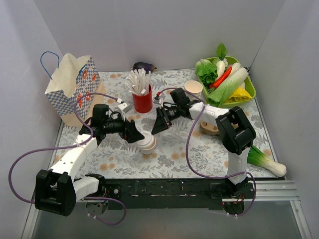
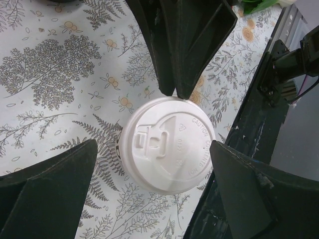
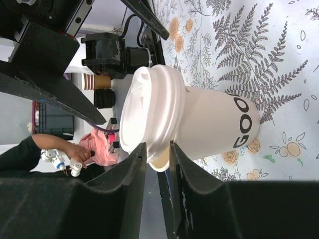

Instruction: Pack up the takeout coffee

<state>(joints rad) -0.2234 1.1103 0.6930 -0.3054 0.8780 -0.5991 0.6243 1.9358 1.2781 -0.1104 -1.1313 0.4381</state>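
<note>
The takeout coffee (image 1: 147, 143), a cream-white paper cup with a white lid, stands upright on the floral cloth near the front middle. The left wrist view shows its lid (image 2: 169, 144) from above. The right wrist view shows its side (image 3: 209, 124), with the cup's cream rim peeking out under the lid on one side. My left gripper (image 1: 138, 137) (image 2: 153, 149) is wide open, with one finger on each side of the lid and touching neither. My right gripper (image 1: 154, 130) (image 3: 158, 149) is closed to a narrow slit on the lid's rim.
A checked paper bag (image 1: 70, 89) stands open at the back left. A red cup of white sticks (image 1: 142, 99) and a lidless paper cup (image 1: 193, 88) stand behind. A green tray (image 1: 249, 87) of vegetables sits at the back right. A leek (image 1: 266, 162) lies at the front right. A black rail (image 1: 164, 186) runs along the front edge.
</note>
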